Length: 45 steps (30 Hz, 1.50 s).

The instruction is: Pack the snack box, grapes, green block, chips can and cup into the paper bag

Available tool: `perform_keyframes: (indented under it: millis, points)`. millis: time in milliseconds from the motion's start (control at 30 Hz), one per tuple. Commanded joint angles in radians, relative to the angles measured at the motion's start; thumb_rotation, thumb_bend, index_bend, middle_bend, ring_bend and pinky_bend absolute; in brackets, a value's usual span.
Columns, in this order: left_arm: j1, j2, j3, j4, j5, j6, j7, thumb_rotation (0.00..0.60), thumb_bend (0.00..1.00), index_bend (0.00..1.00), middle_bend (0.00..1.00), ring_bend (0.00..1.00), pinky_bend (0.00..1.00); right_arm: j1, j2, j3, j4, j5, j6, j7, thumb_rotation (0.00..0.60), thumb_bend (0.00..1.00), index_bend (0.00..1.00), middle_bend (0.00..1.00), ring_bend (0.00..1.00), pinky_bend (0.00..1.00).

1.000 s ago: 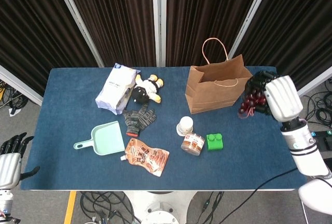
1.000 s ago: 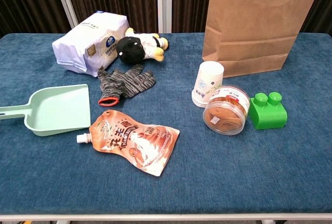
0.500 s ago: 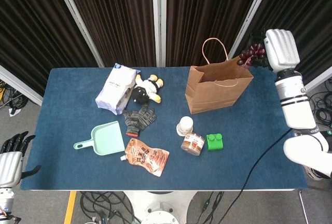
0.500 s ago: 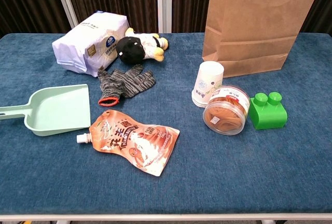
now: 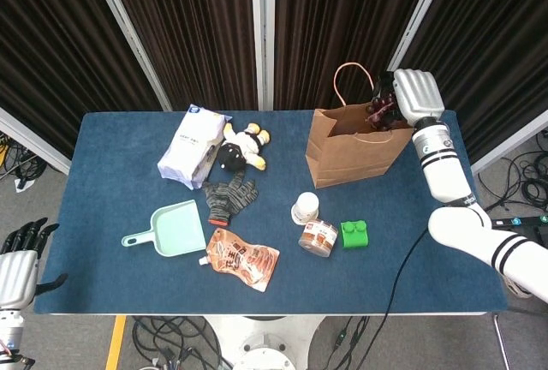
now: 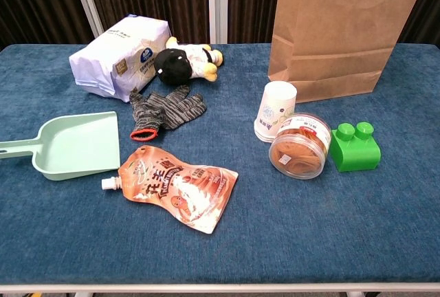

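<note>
The brown paper bag (image 5: 355, 149) stands open at the back right of the blue table; it also shows in the chest view (image 6: 337, 29). My right hand (image 5: 413, 96) grips a bunch of dark grapes (image 5: 380, 108) just above the bag's right rim. In front of the bag sit the white cup (image 5: 305, 207) (image 6: 276, 111), the round chips can (image 5: 318, 237) (image 6: 300, 146) and the green block (image 5: 354, 234) (image 6: 355, 147). My left hand (image 5: 17, 254) hangs off the table's left edge, fingers apart and holding nothing. I see no snack box.
A white package (image 5: 193, 146), a plush toy (image 5: 240, 147) and striped gloves (image 5: 229, 192) lie at the back left. A mint dustpan (image 5: 175, 229) and an orange pouch (image 5: 243, 259) lie near the front.
My right hand has carried the grapes from beside the bag's right side up and leftward to just above its opening. Nothing on the table has moved.
</note>
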Motion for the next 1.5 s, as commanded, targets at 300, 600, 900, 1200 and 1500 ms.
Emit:
perform_keyframes:
  millis: [300,600,900,1200,1500]
  points:
    - [0.000,-0.001,0.002,0.001,0.004,0.002,0.000,0.600,0.04,0.24,0.20,0.12,0.15,0.019,0.063,-0.032,-0.059,0.130,-0.047,-0.061,0.600,0.00,0.06,0.19,0.00,0.20]
    - [-0.002,-0.004,0.003,0.004,0.006,0.003,-0.002,0.600,0.04,0.24,0.20,0.12,0.15,-0.195,0.171,-0.001,-0.271,-0.255,0.173,0.218,0.600,0.06,0.16,0.32,0.14,0.33]
    - [-0.002,0.005,0.002,-0.004,0.018,0.015,0.004,0.600,0.04,0.24,0.20,0.12,0.15,-0.467,0.254,-0.164,-0.325,-0.699,0.424,0.576,0.600,0.06,0.27,0.40,0.22,0.43]
    - [-0.003,0.007,0.004,-0.024,0.024,0.021,0.022,0.600,0.04,0.24,0.20,0.12,0.15,-0.536,0.244,-0.340,-0.275,-0.914,0.411,0.669,0.600,0.00,0.26,0.37,0.21,0.43]
    - [0.000,0.002,0.007,-0.021,0.019,0.019,0.019,0.600,0.04,0.24,0.20,0.12,0.15,-0.471,0.054,-0.360,-0.263,-0.808,0.198,0.348,0.600,0.00,0.00,0.10,0.00,0.22]
